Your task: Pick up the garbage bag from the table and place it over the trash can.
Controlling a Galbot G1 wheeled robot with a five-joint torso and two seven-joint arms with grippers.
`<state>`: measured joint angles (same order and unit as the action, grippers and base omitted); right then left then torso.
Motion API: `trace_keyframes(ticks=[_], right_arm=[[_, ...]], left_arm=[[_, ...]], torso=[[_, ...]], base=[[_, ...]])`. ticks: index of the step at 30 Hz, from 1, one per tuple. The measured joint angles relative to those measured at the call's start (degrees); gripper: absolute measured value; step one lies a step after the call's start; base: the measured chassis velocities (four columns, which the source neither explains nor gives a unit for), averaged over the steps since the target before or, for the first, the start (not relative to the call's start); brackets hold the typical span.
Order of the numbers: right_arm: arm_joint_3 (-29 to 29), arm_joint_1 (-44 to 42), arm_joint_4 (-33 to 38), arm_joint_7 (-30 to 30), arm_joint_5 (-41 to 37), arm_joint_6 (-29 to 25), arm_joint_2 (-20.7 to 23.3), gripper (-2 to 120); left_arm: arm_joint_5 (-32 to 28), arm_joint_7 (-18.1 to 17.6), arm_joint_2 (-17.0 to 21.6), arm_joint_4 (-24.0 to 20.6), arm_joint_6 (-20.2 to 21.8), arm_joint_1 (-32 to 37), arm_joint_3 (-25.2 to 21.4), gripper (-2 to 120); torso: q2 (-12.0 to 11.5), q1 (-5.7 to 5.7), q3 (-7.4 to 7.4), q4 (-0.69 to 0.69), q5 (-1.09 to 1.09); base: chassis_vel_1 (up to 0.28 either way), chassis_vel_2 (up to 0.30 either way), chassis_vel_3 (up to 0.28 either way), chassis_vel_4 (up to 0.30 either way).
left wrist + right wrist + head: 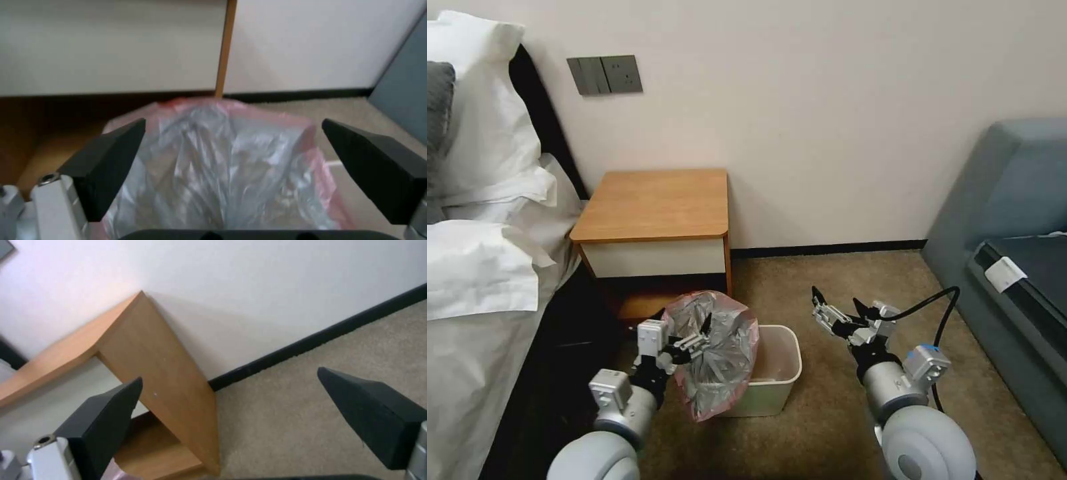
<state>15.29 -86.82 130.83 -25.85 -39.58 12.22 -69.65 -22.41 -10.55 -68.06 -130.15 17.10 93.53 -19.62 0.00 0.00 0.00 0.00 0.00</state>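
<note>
The garbage bag (720, 360), crinkly silvery-grey with a pink edge, hangs bunched over the left side of the cream trash can (780, 390) on the carpet. The can's right half stays uncovered. My left gripper (690, 337) is at the bag's upper left, open; in the left wrist view its wide-spread fingers (111, 160) flank the garbage bag (222, 166) without pinching it. My right gripper (836, 299) hovers open to the right of the can, holding nothing. Behind the can stands the table (654, 203), its wooden top bare.
A bed with white pillows and sheets (480, 267) is close on the left. A grey-blue sofa (1014, 213) stands on the right. The wall (827, 120) is behind the table. Open carpet (827, 400) lies around the can and the right arm.
</note>
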Motion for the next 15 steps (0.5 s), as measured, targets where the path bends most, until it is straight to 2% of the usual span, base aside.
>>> trace_keyframes(ticks=[6, 8, 10, 12, 13, 15], right_arm=[[-0.3, -0.4, 0.4, -0.5, 0.2, 0.0, -0.2, 100], [-0.3, -0.4, 0.4, -0.6, 0.3, 0.0, -0.2, 100], [-0.6, -0.2, 0.0, -1.1, 0.3, -0.3, -0.1, 100], [-0.6, -0.2, 0.0, -1.1, 0.3, -0.3, -0.1, 100], [-0.7, -0.2, -0.4, -1.1, 0.3, -0.5, -0.2, 100], [-0.7, -0.1, -0.6, -1.1, 0.2, -0.6, -0.4, 100]], left_arm=[[-0.3, -1.7, 0.2, 1.4, 1.7, -1.2, 0.8, 94], [-0.4, -2.2, 0.1, 1.8, 2.0, -1.6, 1.0, 89], [-1.1, -4.2, -0.6, 2.5, 3.2, -2.4, 1.3, 79], [-1.1, -4.2, -0.6, 2.5, 3.2, -2.4, 1.3, 79], [-1.2, -6.3, -0.9, 2.7, 4.6, -2.4, 1.3, 69], [-1.8, -7.2, -1.0, 2.8, 5.7, -2.2, 1.1, 66]], torso=[[0.0, 0.00, 0.00, 0.00, 0.00], [0.0, 0.00, 0.00, 0.00, 0.00], [0.0, 0.00, 0.00, 0.00, 0.00], [0.0, 0.00, 0.00, 0.00, 0.00], [0.0, 0.00, 0.00, 0.00, 0.00], [0.0, 0.00, 0.00, 0.00, 0.00]], base=[[0.000, 0.000, 0.000, 0.000], [0.000, 0.000, 0.000, 0.000], [0.000, 0.000, 0.000, 0.000], [0.000, 0.000, 0.000, 0.000], [0.000, 0.000, 0.000, 0.000], [0.000, 0.000, 0.000, 0.000]])
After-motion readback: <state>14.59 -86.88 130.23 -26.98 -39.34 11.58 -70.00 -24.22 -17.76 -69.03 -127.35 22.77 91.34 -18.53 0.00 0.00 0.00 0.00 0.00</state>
